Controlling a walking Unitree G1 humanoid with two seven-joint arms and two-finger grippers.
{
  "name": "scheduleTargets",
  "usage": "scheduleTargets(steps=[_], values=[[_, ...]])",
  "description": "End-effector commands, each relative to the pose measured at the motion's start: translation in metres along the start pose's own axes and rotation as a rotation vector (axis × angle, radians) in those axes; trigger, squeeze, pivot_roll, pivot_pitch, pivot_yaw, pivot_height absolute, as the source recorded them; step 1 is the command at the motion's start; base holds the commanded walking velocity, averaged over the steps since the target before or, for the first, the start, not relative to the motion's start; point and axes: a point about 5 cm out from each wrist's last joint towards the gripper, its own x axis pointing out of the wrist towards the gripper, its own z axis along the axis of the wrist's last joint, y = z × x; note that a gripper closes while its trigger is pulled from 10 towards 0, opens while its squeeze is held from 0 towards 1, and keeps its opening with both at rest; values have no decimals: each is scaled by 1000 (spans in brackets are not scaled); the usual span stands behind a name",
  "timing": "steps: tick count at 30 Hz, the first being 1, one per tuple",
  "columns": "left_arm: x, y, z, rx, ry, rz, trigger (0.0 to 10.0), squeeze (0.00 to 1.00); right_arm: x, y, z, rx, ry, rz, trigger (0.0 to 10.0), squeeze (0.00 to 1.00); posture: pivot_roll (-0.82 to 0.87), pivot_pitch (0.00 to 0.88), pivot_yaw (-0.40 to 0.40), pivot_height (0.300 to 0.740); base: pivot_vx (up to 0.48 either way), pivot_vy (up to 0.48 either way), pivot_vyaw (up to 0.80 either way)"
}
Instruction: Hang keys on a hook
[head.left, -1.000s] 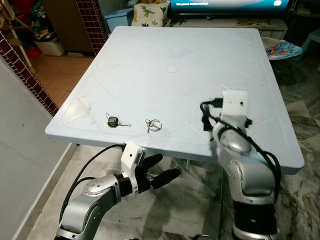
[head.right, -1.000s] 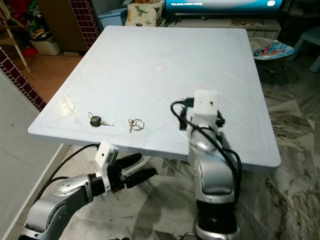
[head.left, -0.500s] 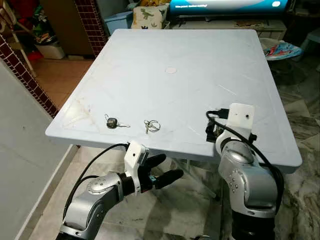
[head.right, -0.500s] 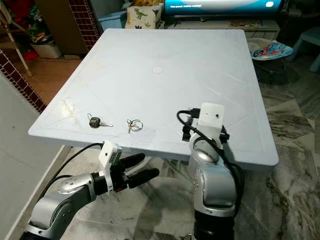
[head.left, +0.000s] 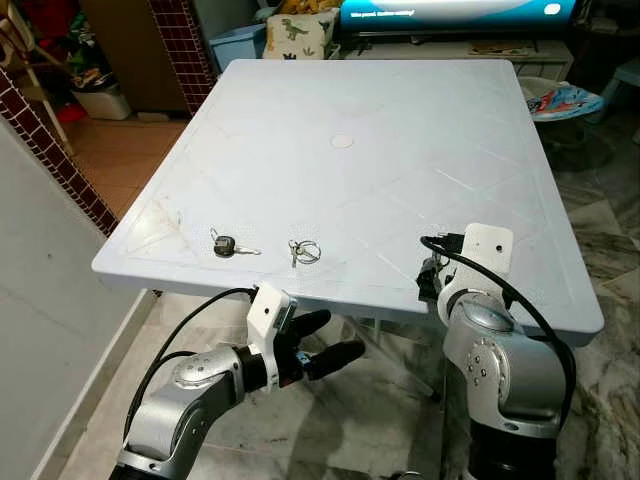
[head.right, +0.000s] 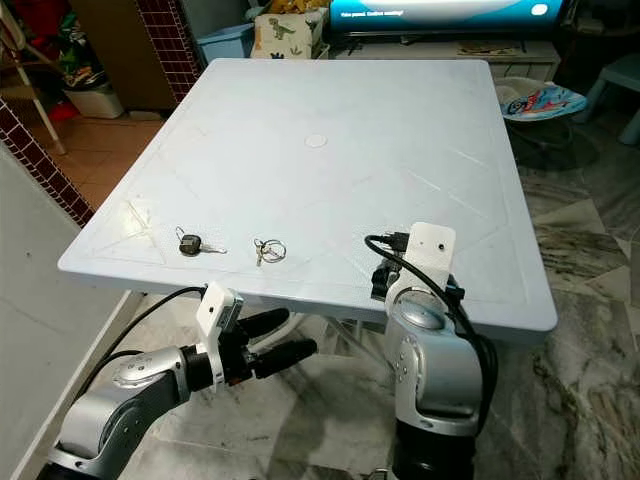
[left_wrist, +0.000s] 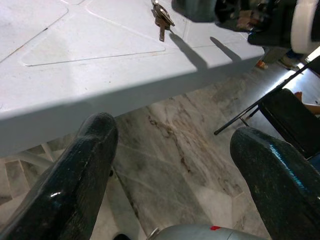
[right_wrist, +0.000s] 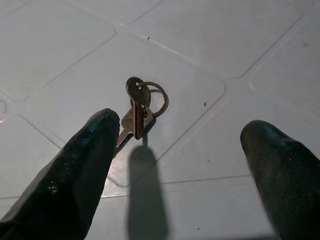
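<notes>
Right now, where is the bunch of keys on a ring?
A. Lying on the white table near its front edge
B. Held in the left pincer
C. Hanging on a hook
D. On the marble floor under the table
A: the bunch of keys lies flat on the white table near its front edge, beside the black-headed key, and the left pincer is open and empty below the table edge.

You see a pale grey moulded-plastic table (head.left: 400, 120), smooth and matt, small brassy metal keys on a ring (right_wrist: 140, 107), glossy black rubbery fingers (left_wrist: 75, 190), and polished veined marble floor (left_wrist: 165, 150).
</notes>
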Motion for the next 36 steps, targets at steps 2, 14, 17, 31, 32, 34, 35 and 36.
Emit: scheduleTargets(steps=[2, 14, 17, 31, 32, 34, 35, 36], values=[[1, 1, -2, 9, 16, 2, 10000, 0, -7, 11, -6, 19, 42, 59, 10000, 0, -132, 81, 99, 740, 0, 0, 0], [-2, 2, -2, 3, 11, 11, 10000, 0, 22, 3, -21, 63, 86, 70, 10000, 0, -108, 81, 99, 740, 0, 0, 0], [-3, 2, -3, 4, 15, 10, 10000, 0, 28, 1, -19, 78, 77, 64, 5882, 0, -107, 82, 101, 740, 0, 0, 0], [-10, 3, -4, 9, 34, 16, 10000, 0, 56, -16, -17, 107, 60, 49, 0, 0, -83, 103, 125, 740, 0, 0, 0], [-11, 4, -3, 12, 31, 32, 10000, 0, 57, -17, -16, 105, 56, 47, 0, 0, -82, 104, 128, 740, 0, 0, 0], [-13, 5, -1, 22, 16, 47, 10000, 0, 61, -19, -15, 105, 51, 45, 0, 0, -79, 104, 130, 740, 0, 0, 0], [-14, 7, -2, 22, 22, 68, 10000, 0, 62, -19, -15, 105, 48, 46, 0, 0, -77, 104, 131, 740, 0, 0, 0], [-14, 7, -2, 22, 22, 68, 10000, 0, 62, -19, -15, 105, 48, 46, 0, 0, -77, 104, 131, 740, 0, 0, 0]])
